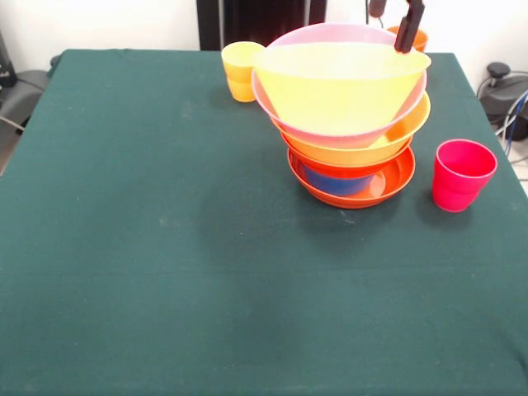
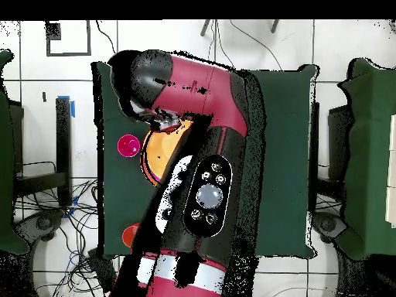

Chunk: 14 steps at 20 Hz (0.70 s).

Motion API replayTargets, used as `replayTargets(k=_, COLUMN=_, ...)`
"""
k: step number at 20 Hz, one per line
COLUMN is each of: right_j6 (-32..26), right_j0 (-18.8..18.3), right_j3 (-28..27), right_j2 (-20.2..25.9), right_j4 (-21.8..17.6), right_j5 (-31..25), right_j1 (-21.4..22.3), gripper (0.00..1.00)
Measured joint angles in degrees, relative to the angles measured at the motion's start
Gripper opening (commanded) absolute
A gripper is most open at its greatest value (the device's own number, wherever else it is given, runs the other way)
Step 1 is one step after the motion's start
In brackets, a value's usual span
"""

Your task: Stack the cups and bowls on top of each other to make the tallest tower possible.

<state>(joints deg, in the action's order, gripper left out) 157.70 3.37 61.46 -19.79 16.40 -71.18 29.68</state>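
step: tower (image 1: pixel 351 124) stands upper right of centre on table (image 1: pixel 165 247), cups not yet on it | gripper (image 1: pixel 406 29) at top edge above tower's right rim, state: open | next: likely fetch red cup (image 1: pixel 462 175) at right or yellow cup (image 1: pixel 241 70) behind-left | hidden: orange cup (image 1: pixel 417 39) mostly behind tower; arm (image 2: pixel 193 178) covers tower overhead

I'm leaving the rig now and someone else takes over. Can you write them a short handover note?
Gripper: above the tower's far right rim; open.
Tower: red-orange bowl lowest, blue bowl in it, then orange, pink, and yellow bowl on top.
Loose on the table: yellow cup, red-pink cup, orange cup behind the tower.
Left: the three cups.
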Motion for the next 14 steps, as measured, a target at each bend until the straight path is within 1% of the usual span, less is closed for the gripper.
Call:
replayTargets(k=5, right_j6=0.00, right_j0=0.00, right_j3=-1.08, right_j2=-0.02, right_j4=-0.01, right_j5=-1.37, right_j1=2.14, gripper=1.00)
replayTargets(k=14, right_j6=0.00, right_j0=0.00, right_j3=-5.03, right_j2=0.02, right_j4=0.04, right_j5=-1.53, right_j1=2.89, gripper=1.00)
